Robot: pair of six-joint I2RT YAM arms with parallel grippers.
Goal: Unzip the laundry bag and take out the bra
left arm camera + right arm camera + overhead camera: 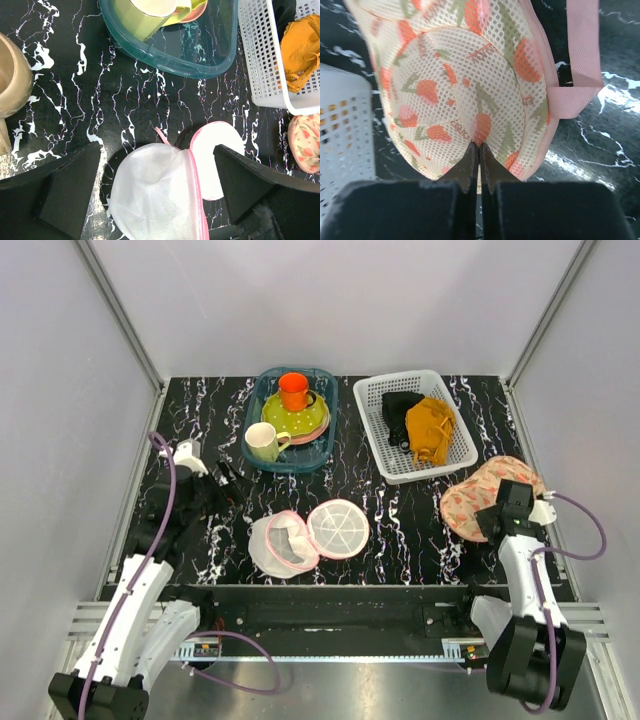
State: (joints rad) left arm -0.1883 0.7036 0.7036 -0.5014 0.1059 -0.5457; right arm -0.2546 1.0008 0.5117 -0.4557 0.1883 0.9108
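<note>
The laundry bag [470, 498] lies on the table [400, 530] at the right middle of the top view, just below the lower right corner of the white basket [410, 468]. Its long axis runs from lower left to upper right, and it lies flat with the printed side up. In the right wrist view the bag [460, 85] fills the upper part of the frame. A pink strap [582, 55] makes a loop at its right edge. Small words are printed on the fabric, but they are too small to read with certainty.

The right pincer [480, 150] has its two fingers pressed together, and their tips are at the printed face of the bag. The left pincer [156, 160] is spread wide and holds nothing. It hangs above the round white mesh pouch [155, 195].

In the top view this pouch [305, 535] lies open in two halves at the lower middle. Something grey shows in the left half, and I cannot tell what it is.

The teal tub [318, 448] at the upper middle holds an orange cup [293, 390], a cream mug [262, 442] and a yellow-green dotted plate [295, 420]. The basket holds a black garment [400, 405] and a mustard garment [432, 428].
</note>
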